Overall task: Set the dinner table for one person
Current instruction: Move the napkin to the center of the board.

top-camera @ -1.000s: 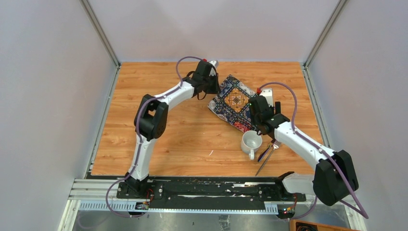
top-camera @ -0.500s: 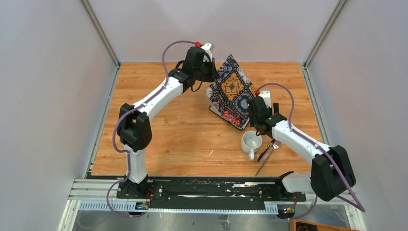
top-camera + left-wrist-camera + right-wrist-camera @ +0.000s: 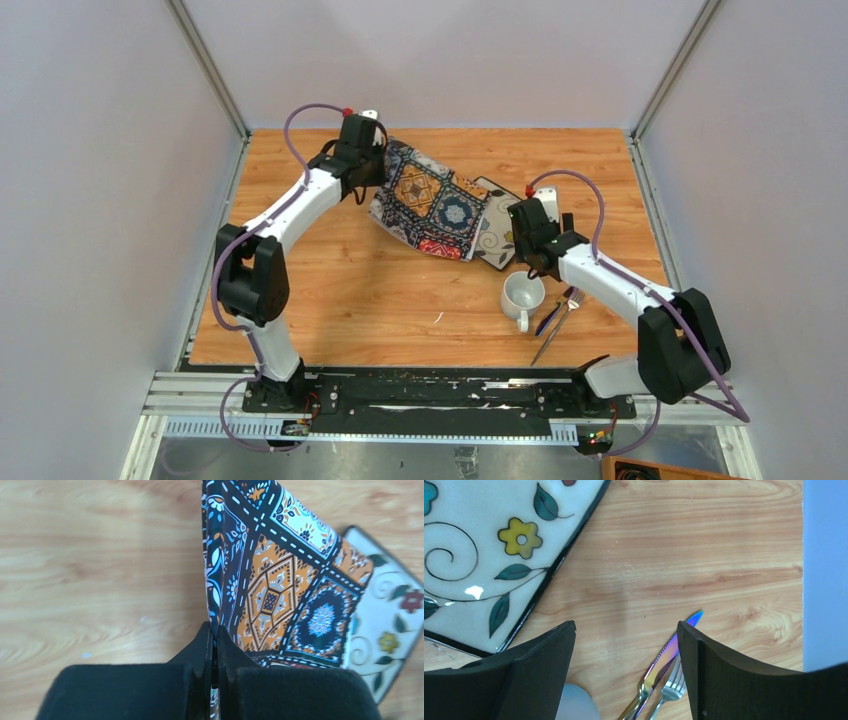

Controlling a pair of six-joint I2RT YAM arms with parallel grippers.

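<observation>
A: What changed?
B: The left gripper (image 3: pixel 214 636), clenched on the placemat's (image 3: pixel 430 200) edge, swept it left across the far dinner table (image 3: pixel 350 290), baring a flowered plate (image 3: pixel 497 228) (hidden a second ago).
A: And the right gripper (image 3: pixel 625 630)?
B: Spread wide, empty, above knife (image 3: pixel 669 652) and fork (image 3: pixel 669 690). The mat probably needs flattening next.

The left and near-centre of the dinner table (image 3: pixel 340 290) show bare wood, open for passage. The right side is crowded — placemat (image 3: pixel 430 200), plate (image 3: pixel 496 228), mug (image 3: pixel 522 295), cutlery (image 3: pixel 558 316).
</observation>
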